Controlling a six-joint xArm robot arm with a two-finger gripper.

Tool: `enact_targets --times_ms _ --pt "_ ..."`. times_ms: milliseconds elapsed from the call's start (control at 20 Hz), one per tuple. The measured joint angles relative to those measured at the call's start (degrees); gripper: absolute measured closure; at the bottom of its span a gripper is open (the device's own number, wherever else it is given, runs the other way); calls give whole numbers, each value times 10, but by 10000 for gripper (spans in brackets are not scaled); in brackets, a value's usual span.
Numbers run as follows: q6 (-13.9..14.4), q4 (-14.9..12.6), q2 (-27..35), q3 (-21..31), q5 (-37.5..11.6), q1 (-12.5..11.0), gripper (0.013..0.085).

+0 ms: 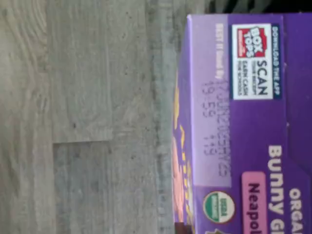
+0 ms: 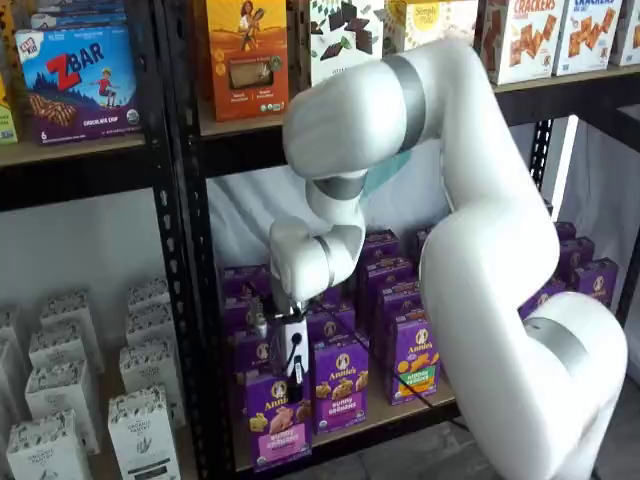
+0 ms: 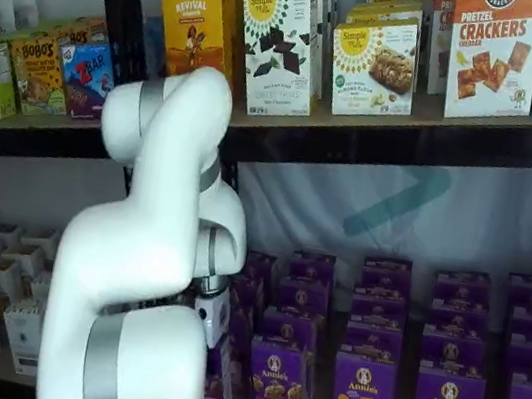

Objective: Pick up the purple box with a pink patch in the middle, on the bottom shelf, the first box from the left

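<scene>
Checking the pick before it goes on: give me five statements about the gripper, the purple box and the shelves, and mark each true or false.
1. The gripper is at the purple box in the bottom shelf's front row. True.
2. The gripper stands wide open. False: it is shut on the purple box.
3. The wrist view shows a Box Tops patch on the box. True.
4. The box's lower front band is green. False: pink.
5. The shelf above holds only purple cartons. False: orange and white cartons.
</scene>
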Motion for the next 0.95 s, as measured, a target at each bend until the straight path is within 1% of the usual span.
enact_targets --times_ms 150,500,650,850,950 --pt "6 -4 -29 34 0 2 650" --pt "5 4 -104 111 7 8 650" --pt "-4 16 -142 145 11 10 650" --pt "-29 47 -186 179 26 13 650" --pt "-36 56 -205 193 32 13 650"
